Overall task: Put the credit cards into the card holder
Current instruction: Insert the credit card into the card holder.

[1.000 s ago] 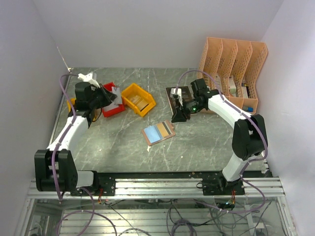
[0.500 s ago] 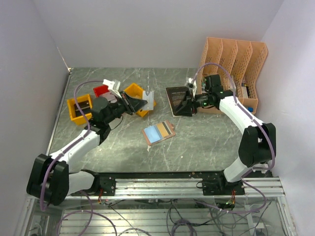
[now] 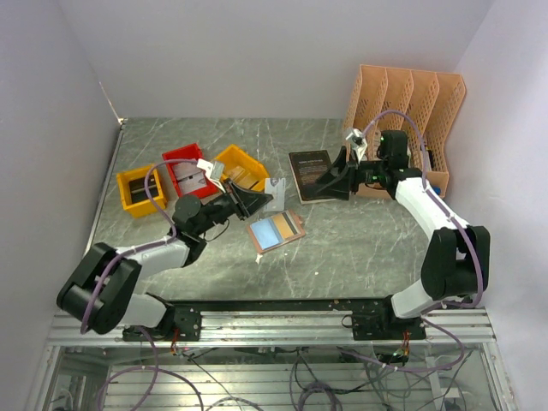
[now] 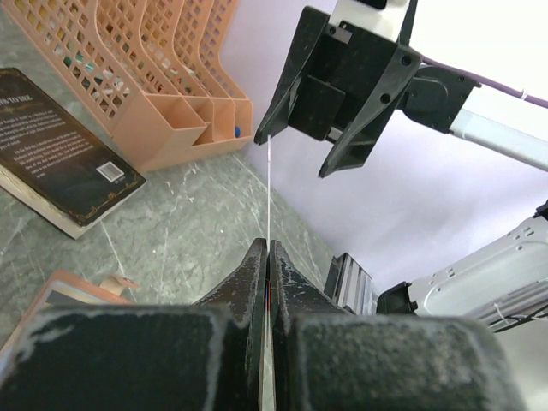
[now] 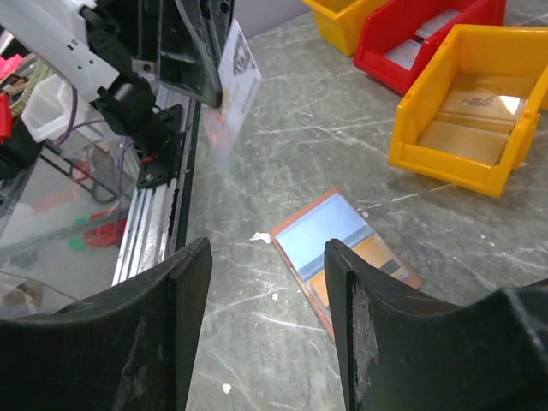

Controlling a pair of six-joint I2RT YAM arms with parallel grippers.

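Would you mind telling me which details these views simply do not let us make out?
- Left wrist: the grey card shows edge-on only, its face unseen; the card holder is cut off by the left gripper and frame edge.
- Right wrist: the card's print is too small to read.
- Top: file rack contents mostly hide behind lattice walls.

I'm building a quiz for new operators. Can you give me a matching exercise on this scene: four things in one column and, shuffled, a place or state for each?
Things:
1. grey card
2. card holder
3. black book
4. right gripper

Places or states:
A. lying flat beside the file rack
B. jaws apart, holding nothing
C. lying open, a blue card showing in it
D. pinched in the left gripper

Pairs: 1-D, 2-C, 3-A, 4-B
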